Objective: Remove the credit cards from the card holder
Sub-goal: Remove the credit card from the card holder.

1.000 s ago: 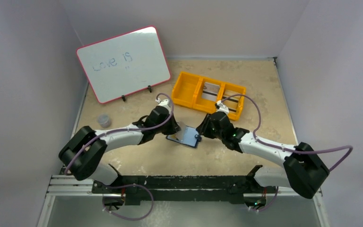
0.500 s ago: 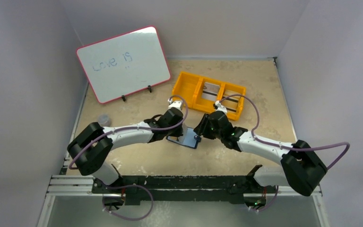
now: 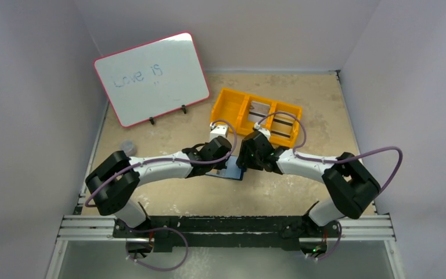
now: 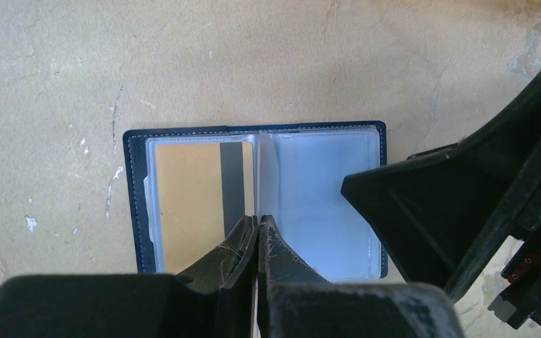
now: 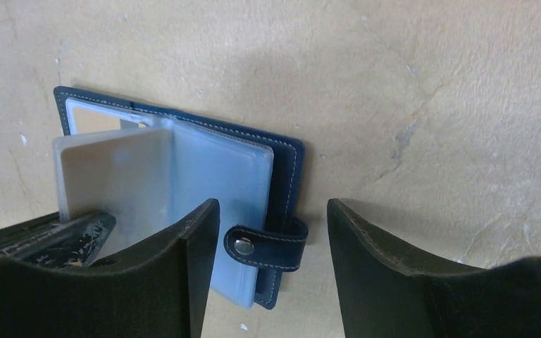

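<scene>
The navy card holder [image 4: 132, 204] lies open on the table, and also shows in the top view [image 3: 230, 172]. A card with a dark stripe [image 4: 197, 204] sits in its left see-through pocket. My left gripper [image 4: 257, 222] is shut at the fold, pinching an upright pale inner pocket leaf [image 5: 113, 176]. My right gripper [image 5: 271, 204] is open. It straddles the holder's right edge and the snap tab [image 5: 268, 244], with one finger over the pale pocket and the other over bare table. In the top view the left gripper [image 3: 223, 164] and right gripper [image 3: 240, 164] meet over the holder.
An orange three-compartment tray [image 3: 223, 110] stands just behind the grippers. A whiteboard [image 3: 151, 78] leans at the back left. A small grey cup [image 3: 128, 148] sits at the left. The right gripper's black body [image 4: 465, 204] crowds the holder's right side.
Both grippers have closed in over the holder, the left moving right and the right moving left. The holder stays in place and is now mostly hidden beneath them in the top view.
</scene>
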Available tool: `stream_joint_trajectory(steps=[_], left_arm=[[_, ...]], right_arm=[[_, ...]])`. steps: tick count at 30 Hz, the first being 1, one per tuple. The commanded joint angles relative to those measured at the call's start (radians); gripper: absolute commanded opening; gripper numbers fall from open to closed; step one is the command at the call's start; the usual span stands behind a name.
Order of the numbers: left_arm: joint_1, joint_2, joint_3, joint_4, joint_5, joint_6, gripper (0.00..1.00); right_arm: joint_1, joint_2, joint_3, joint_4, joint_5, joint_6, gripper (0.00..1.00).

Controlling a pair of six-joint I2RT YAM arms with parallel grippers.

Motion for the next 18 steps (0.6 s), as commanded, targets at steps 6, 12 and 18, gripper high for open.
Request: stream_joint_trajectory(steps=[6, 12, 18], left_arm=[[-0.013, -0.013, 0.059, -0.041, -0.086, -0.012, 0.02], [-0.021, 0.007, 0.079, -0.055, -0.114, -0.017, 0.03], [-0.036, 0.033, 0.107, -0.086, -0.149, -0.018, 0.03]], right_arm=[[0.014, 0.02, 0.061, -0.094, 0.073, -0.009, 0.49], [0.012, -0.029, 0.006, -0.084, 0.006, 0.005, 0.38], [0.011, -0.07, -0.047, -0.05, -0.02, 0.027, 0.35]])
